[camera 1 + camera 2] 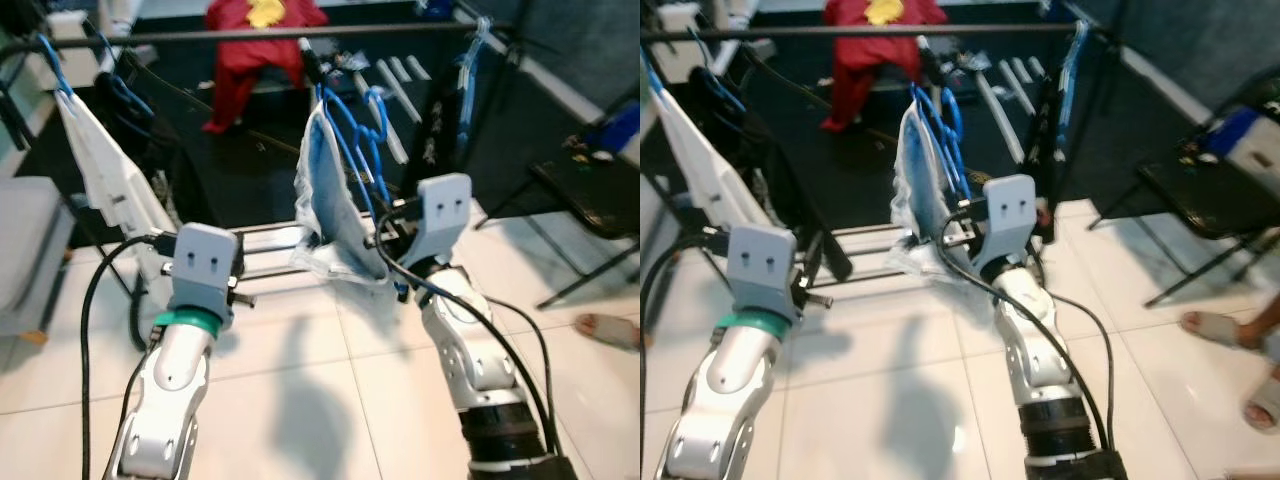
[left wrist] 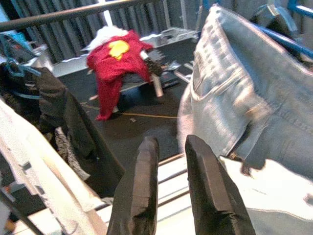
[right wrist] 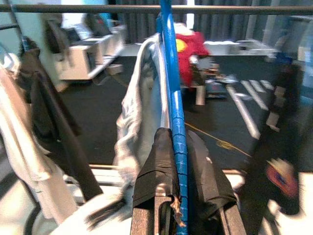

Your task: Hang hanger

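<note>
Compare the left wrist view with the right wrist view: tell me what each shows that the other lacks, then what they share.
Left wrist view: the left gripper, its black fingers slightly apart and holding nothing, and the denim's pocket and seams close up.

Right wrist view: the right gripper clamped on the blue hanger, which rises toward the rail.

Both: the light denim garment, the red cloth behind, the dark mat, and white and black clothes hanging on the rail.
</note>
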{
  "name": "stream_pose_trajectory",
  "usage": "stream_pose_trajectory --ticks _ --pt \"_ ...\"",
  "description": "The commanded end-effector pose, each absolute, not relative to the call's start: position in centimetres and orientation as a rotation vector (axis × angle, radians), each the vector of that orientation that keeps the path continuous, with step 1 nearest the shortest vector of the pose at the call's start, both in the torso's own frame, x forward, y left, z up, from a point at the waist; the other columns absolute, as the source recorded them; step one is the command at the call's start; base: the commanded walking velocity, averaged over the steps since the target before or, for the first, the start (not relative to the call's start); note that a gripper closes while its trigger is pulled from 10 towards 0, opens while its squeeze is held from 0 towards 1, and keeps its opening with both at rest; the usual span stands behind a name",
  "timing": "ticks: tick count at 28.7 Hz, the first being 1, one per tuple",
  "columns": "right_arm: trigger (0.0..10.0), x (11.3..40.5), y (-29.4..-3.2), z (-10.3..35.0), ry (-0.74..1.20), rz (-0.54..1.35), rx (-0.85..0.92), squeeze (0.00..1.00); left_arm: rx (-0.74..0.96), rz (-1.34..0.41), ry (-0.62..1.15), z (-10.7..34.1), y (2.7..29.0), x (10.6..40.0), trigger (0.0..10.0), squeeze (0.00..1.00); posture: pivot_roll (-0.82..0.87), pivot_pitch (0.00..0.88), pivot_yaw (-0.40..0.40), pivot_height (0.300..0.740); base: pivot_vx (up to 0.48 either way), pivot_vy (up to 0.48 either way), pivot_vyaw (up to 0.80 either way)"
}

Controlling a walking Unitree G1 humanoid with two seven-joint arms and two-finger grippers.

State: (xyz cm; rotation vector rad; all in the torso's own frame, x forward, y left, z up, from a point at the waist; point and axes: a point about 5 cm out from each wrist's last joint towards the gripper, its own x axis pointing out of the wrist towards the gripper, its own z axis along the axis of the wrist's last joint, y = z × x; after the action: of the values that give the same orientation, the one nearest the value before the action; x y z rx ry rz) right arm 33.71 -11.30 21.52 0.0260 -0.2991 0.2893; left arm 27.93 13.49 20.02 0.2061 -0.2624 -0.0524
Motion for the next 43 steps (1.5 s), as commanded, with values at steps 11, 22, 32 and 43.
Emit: stream_pose_trajectory --ticks 11,22,32,43 --pt "10.0 33.2 -9.9 22.2 -0.371 0.319 0.010 0.00 0.210 -0.038 -0.223 19.3 14.1 27.8 10.0 0.00 -0.08 0.074 0.056 0.740 -0.231 0.000 0.04" --pt "10.0 33.4 -10.2 22.2 -0.367 0.297 0.020 0.00 0.141 -0.035 -0.160 19.0 13.9 28.0 10.0 0.00 -0.08 0.073 0.059 0.740 0.000 0.000 0.76" --pt "10.0 33.6 -10.4 21.9 -0.340 0.286 0.071 0.00 0.181 -0.196 -0.165 19.0 12.1 27.5 10.0 0.00 -0.08 0.073 0.063 0.740 0.000 0.000 0.45" --pt "10.0 33.1 -10.9 19.8 -0.274 0.237 0.130 0.00 0.187 -0.204 -0.196 19.4 12.0 27.9 10.0 0.00 -0.08 0.061 0.069 0.740 0.000 0.000 0.00"
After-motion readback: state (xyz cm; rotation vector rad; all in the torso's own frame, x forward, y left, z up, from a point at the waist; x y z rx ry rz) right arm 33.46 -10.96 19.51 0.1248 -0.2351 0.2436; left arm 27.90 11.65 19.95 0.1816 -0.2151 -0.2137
